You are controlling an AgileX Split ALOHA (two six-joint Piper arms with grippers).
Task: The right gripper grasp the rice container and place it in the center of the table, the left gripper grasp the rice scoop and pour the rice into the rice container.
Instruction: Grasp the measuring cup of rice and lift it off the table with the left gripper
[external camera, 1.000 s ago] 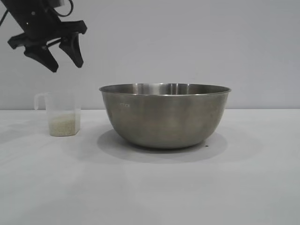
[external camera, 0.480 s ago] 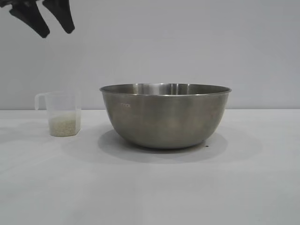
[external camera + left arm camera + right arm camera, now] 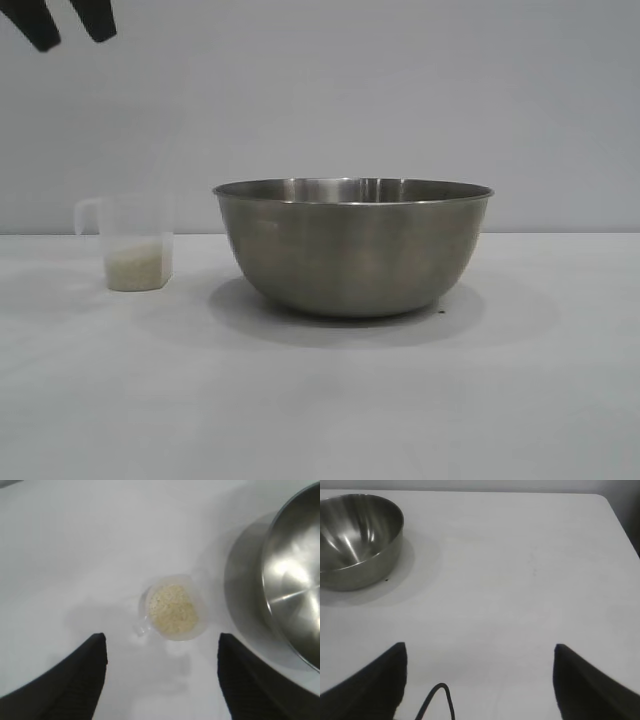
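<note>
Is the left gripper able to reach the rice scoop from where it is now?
Probably yes: the left gripper hangs open above the rice scoop, nothing lies between, and the rice container stands apart.

Bright, even light; soft shadows

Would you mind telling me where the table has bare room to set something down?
The table is bare in front of the rice container and to its right. It is tightest in the gap between the rice scoop and the container.
</note>
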